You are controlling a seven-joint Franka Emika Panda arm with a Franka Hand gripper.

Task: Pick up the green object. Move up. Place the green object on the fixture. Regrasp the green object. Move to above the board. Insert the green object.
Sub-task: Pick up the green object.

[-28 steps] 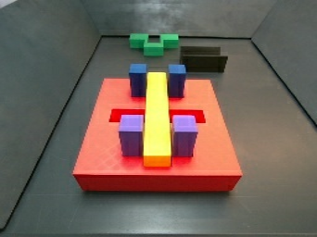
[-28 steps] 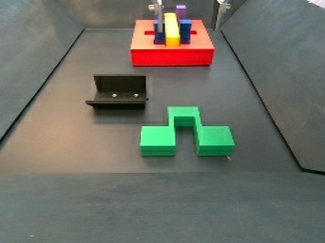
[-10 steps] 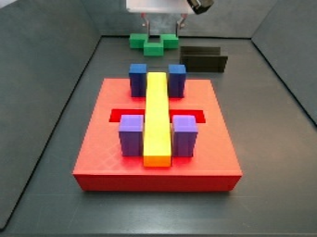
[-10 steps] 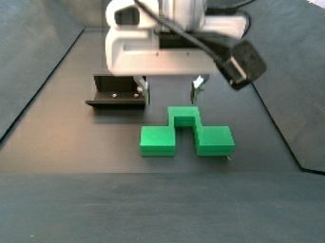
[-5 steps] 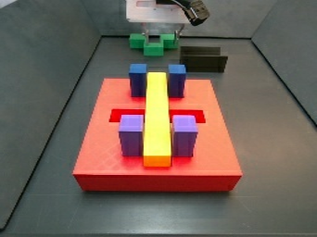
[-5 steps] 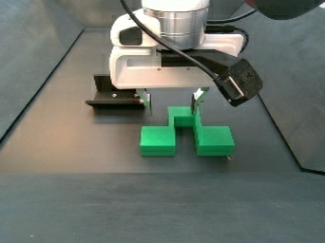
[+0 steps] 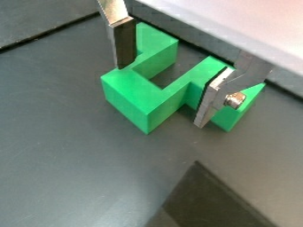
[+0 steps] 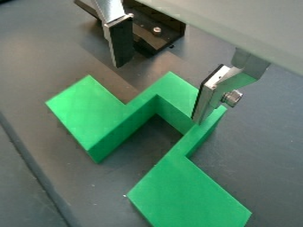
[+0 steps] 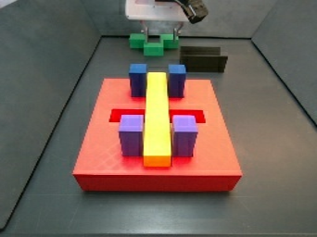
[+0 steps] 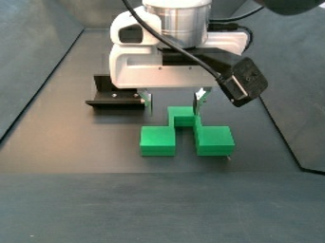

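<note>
The tool [image 8: 169,66], fingers spread, straddles the green object's [image 8: 130,120] middle. Closing off-centre could twist the object on the tabletop [image 10: 76,161] or slip off.

Dark grey matte floor [image 10: 76,142] lies beneath and around the gripper [image 10: 172,101], which hangs low over it. Plain grey walls [image 9: 50,56] rise on each side, with a faint sheen on the wall behind the gripper.

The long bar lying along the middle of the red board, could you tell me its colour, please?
Yellow. The long bar shows best in a side view, on the board.
</note>
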